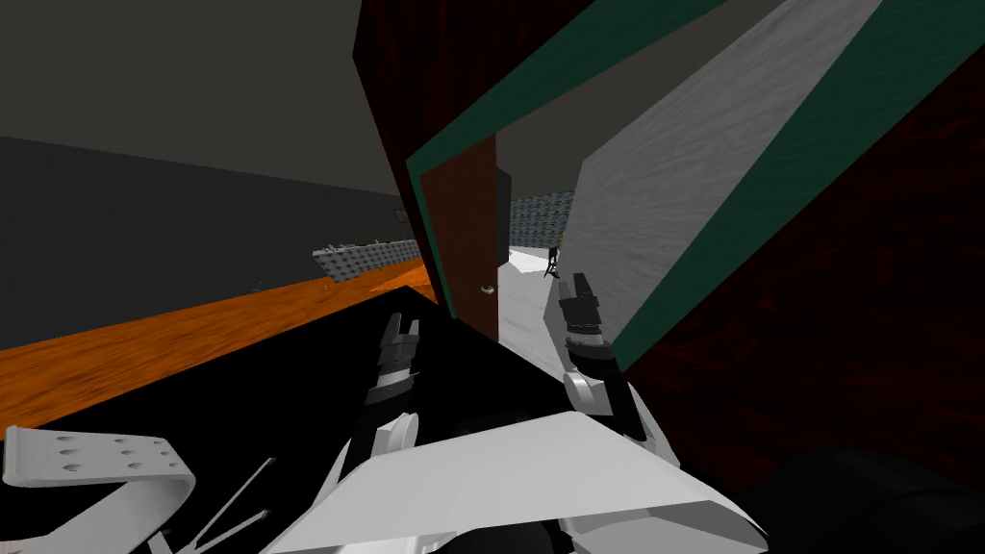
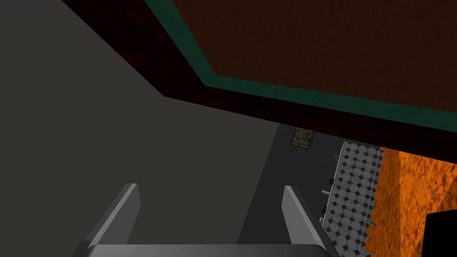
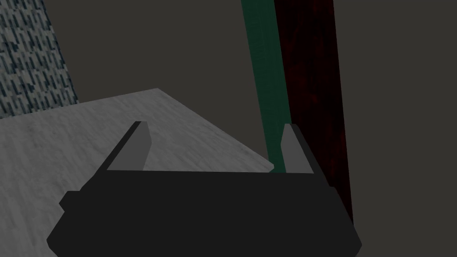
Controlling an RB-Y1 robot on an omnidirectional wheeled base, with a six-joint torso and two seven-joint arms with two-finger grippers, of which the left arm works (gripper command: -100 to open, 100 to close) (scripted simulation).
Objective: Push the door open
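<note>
The brown door stands swung partly inward in its green frame, a small metal handle near its free edge. Beyond the gap lies a pale floor. My left gripper hangs open in front of the frame's left side, short of the door. In the left wrist view the left gripper is open, with the brown door and green frame ahead. My right gripper reaches into the opening beside a grey wall. That right gripper is open, next to the green frame.
Dark red wall surrounds the doorway. An orange floor runs to the left, with a patterned counter far off. A small dark stand sits in the room beyond. A black area lies below the left arm.
</note>
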